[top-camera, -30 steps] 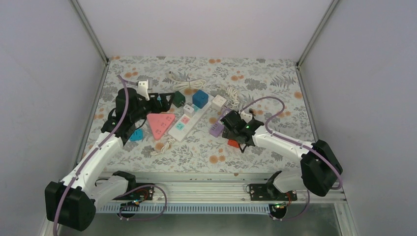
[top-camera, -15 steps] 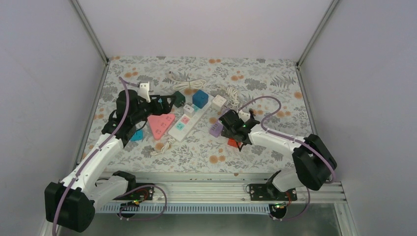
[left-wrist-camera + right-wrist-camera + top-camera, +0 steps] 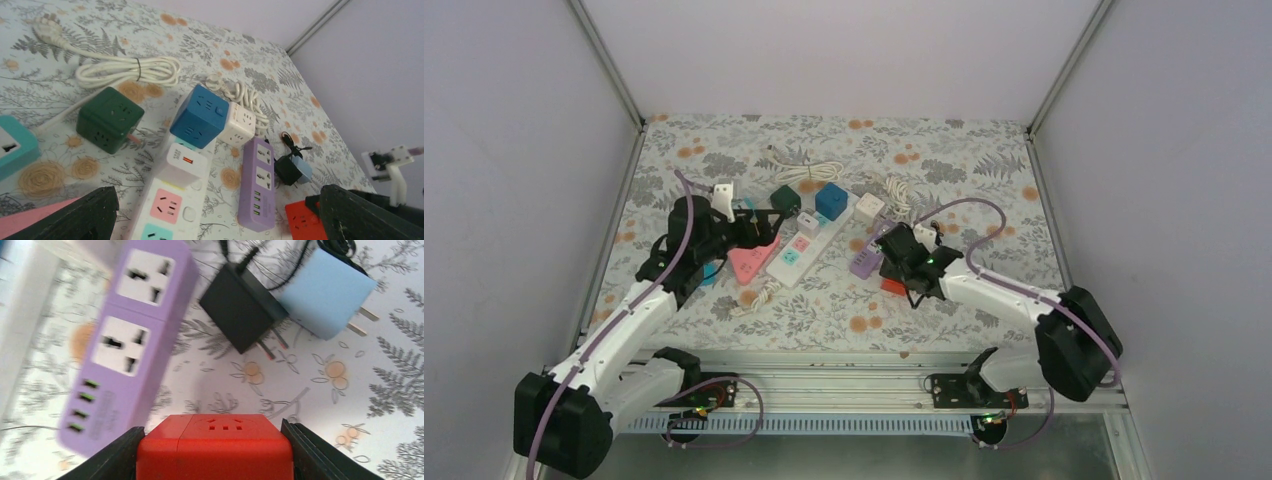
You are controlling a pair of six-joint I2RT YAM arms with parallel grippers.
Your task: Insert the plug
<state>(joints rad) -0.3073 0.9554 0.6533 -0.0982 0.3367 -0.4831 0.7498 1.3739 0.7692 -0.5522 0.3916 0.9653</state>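
Your right gripper (image 3: 214,437) has closed in over the past second and now clamps the red cube socket (image 3: 215,455), one black finger (image 3: 112,460) pressed to each flank. The cube sits low on the floral table cover (image 3: 310,405), just beside the purple power strip (image 3: 131,340). A black charger (image 3: 243,307) and a light blue adapter (image 3: 325,292) with two bare pins lie near it. Your left arm has come down slightly since the earlier frame. The left gripper (image 3: 759,228) now hangs above the pink triangular strip (image 3: 746,262), close to the white power strip (image 3: 796,250), with its jaws spread wide and nothing between them. Its wrist view shows a white charger (image 3: 186,162) plugged into the middle of that strip. A blue cube (image 3: 200,116) sits just behind the charger, and a green cube (image 3: 109,119) stands apart to the left. Any markings on the sockets and chargers are too small to read.
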